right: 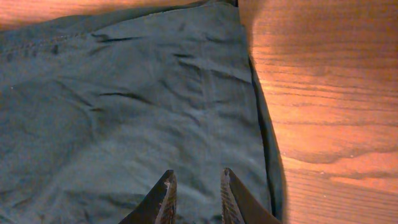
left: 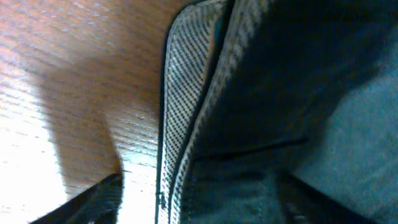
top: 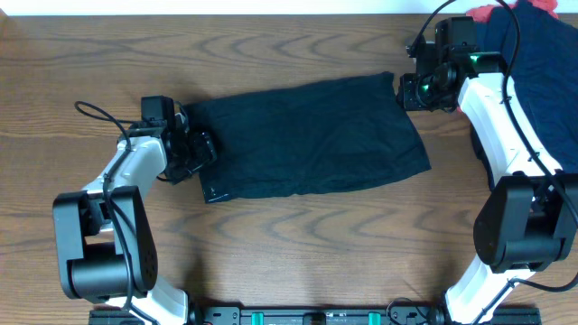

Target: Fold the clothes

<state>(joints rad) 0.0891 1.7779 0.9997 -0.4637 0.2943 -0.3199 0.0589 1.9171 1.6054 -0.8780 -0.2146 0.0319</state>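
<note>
The black shorts [top: 307, 135] are being seen lying flat across the middle of the wooden table [top: 298, 253], with the waistband end to the left and the leg hems to the right. They are already folded in half lengthwise, one leg over the other, so the next fold is judged to be in hand: the garment is being approached at its two ends. The left gripper [top: 200, 152] is being held at the left edge of the cloth, at the waistband, whose grey woven lining [left: 186, 93] is being shown very close in the left wrist view. That view is blurred, and only what appears to be one dark finger [left: 99, 196] is being made out, over bare wood just beside the band, but these jaws are still spread, not yet pinching the band. The right gripper [right: 196, 186] is being held over the far right corner of the shorts, its jaws narrowly parted with nothing caught between them and the cloth beneath. A heap of other garments [top: 533, 36], dark blue and red, is being seen at the far right of the table. For the next move, a firm pinch is being called for at both ends, so that one half can be carried over the other with the edges kept level
</note>
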